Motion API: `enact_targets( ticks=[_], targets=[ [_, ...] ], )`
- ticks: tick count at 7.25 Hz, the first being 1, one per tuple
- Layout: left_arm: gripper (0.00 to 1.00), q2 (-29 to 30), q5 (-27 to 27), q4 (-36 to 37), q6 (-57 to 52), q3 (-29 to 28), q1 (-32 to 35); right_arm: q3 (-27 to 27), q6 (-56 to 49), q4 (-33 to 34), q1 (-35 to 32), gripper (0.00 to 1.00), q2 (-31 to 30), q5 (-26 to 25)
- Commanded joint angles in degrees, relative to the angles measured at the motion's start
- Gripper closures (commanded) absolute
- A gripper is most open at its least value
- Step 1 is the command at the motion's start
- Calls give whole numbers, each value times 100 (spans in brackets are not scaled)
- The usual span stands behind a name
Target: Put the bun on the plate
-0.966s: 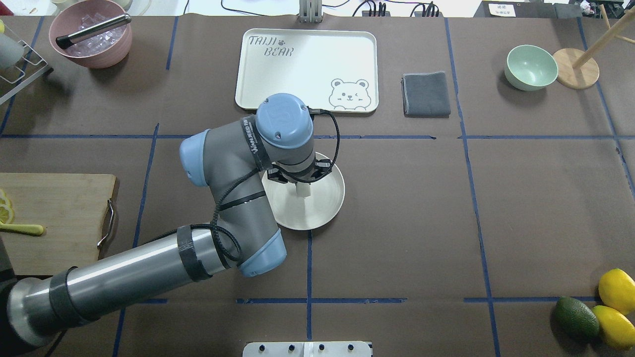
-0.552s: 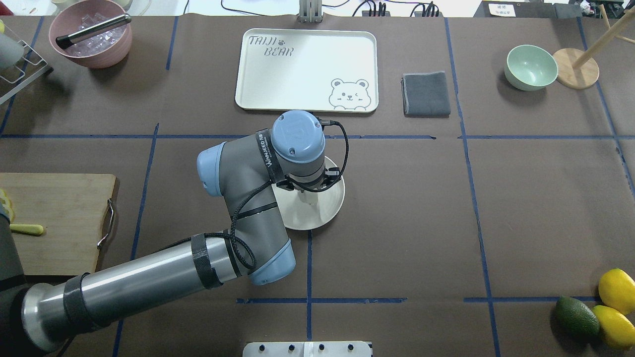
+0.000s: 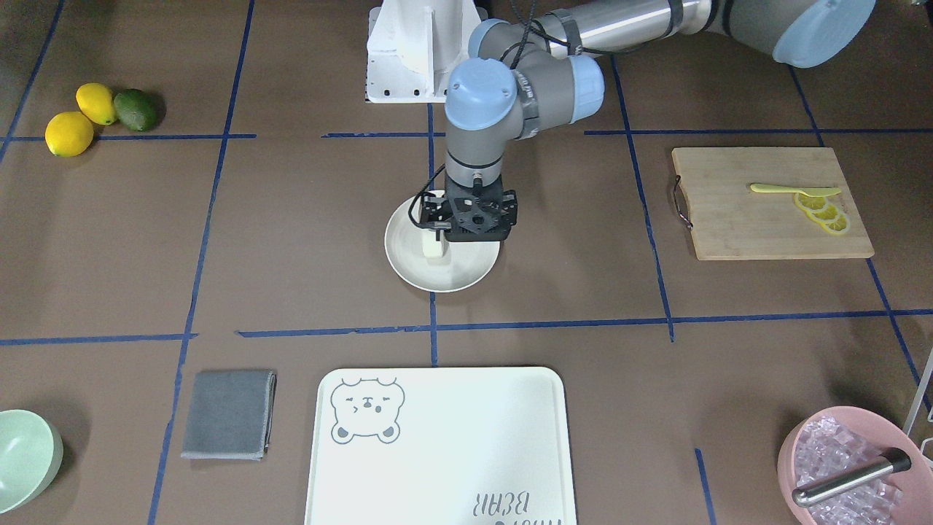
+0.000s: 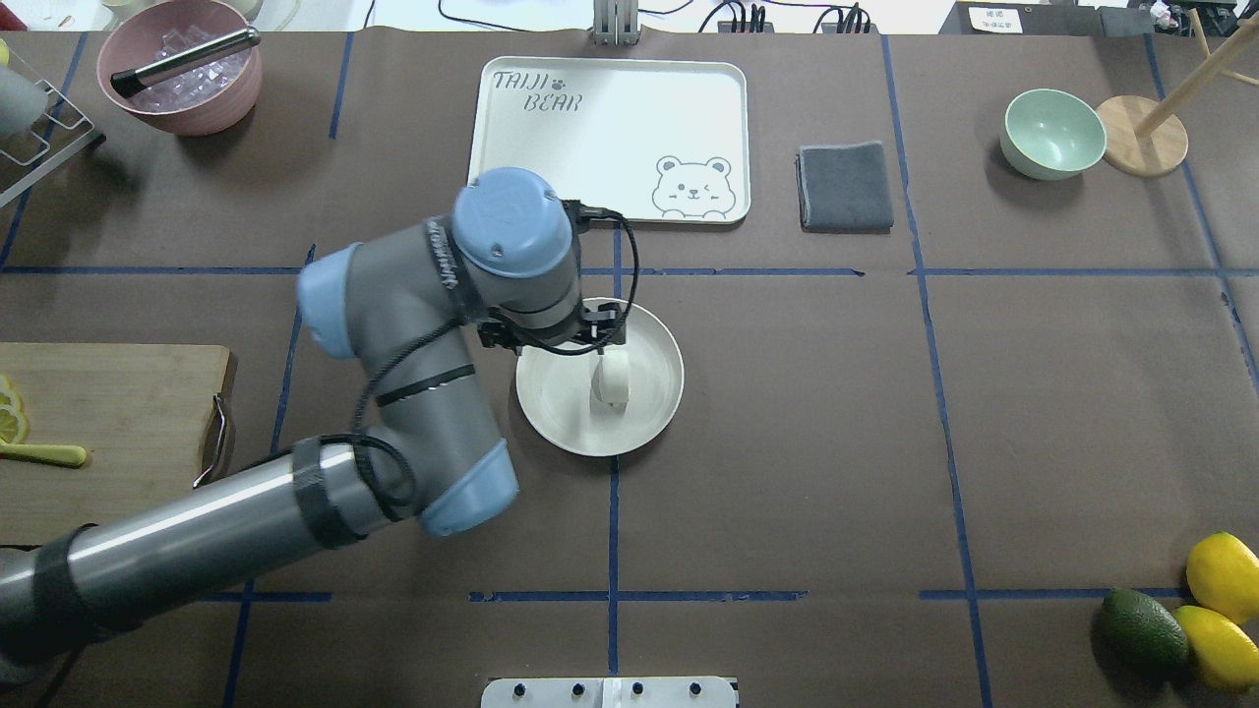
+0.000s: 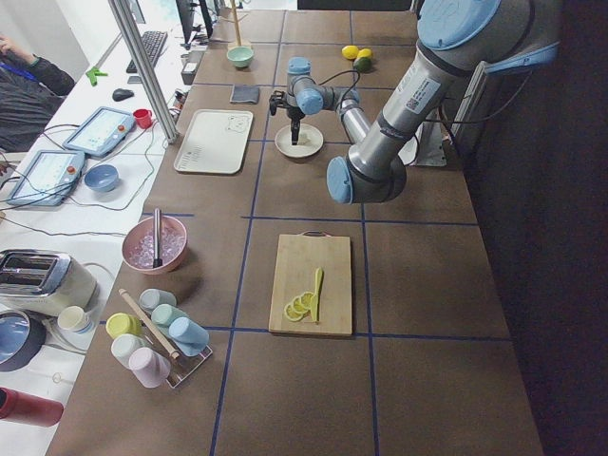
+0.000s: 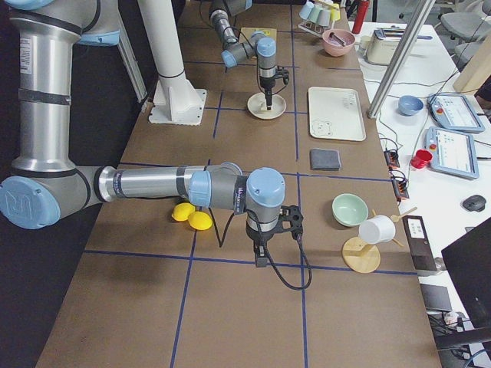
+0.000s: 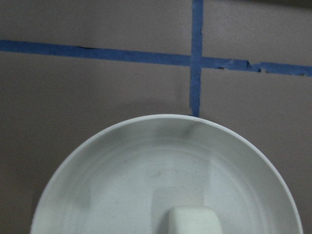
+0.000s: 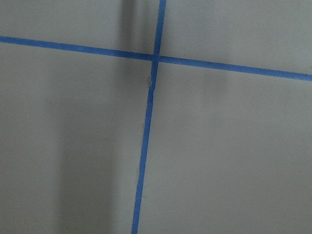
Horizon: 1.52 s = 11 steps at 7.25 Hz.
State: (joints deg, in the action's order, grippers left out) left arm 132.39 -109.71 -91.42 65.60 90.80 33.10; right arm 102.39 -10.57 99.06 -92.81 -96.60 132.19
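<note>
The small white bun (image 4: pixel 610 382) rests on the cream-white plate (image 4: pixel 654 398) at the table's middle, a little right of the plate's centre. The front-facing view shows the bun (image 3: pixel 434 246) on the plate (image 3: pixel 466 275) too. My left gripper (image 4: pixel 563 342) hangs open above the plate's left part, beside the bun and not around it; its body (image 3: pixel 474 215) hides most of the fingers. The left wrist view looks down on the plate (image 7: pixel 122 185), with the bun's top (image 7: pixel 192 220) at the bottom edge. My right gripper (image 6: pixel 261 257) points down at bare table; I cannot tell its state.
A bear-print tray (image 4: pixel 610 128), a grey cloth (image 4: pixel 846 187) and a mint-green bowl (image 4: pixel 1052 133) lie beyond the plate. A pink bowl of ice (image 4: pixel 182 74) is far left. A cutting board (image 4: pixel 108 433) with lemon slices is at the left, lemons and an avocado (image 4: pixel 1146 629) near right.
My left gripper came down with the bun onto the plate, let go of it, then rose and drew away to the left. The bun stays on the plate.
</note>
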Motion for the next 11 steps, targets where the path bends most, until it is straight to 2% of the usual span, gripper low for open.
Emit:
enact_targets(
  ticks=[1, 2, 4, 6, 7, 10, 11],
  targets=[
    [0, -1735, -882, 239, -1648, 1672, 991, 0, -6, -1, 0, 0, 1, 0],
    [0, -2586, -1347, 239, -2743, 2070, 1710, 0, -6, 8, 0, 0, 1, 0],
    [0, -3601, -2061, 256, -5370, 1934, 3379, 0, -6, -1, 0, 0, 1, 0],
    [0, -4000, -2466, 247, -7115, 875, 4769, -8, -15, -1, 0, 0, 1, -9],
    [0, -4010, -2607, 204, -7253, 382, 5315, -17, -15, 8, 0, 0, 1, -9],
    [0, -4335, -2529, 124, -7210, 203, 5461, -26, -6, 8, 0, 0, -8, -9],
    [0, -4309, -2547, 124, -7175, -94, 5452, -17, 3, 8, 0, 0, 1, 0]
  ],
)
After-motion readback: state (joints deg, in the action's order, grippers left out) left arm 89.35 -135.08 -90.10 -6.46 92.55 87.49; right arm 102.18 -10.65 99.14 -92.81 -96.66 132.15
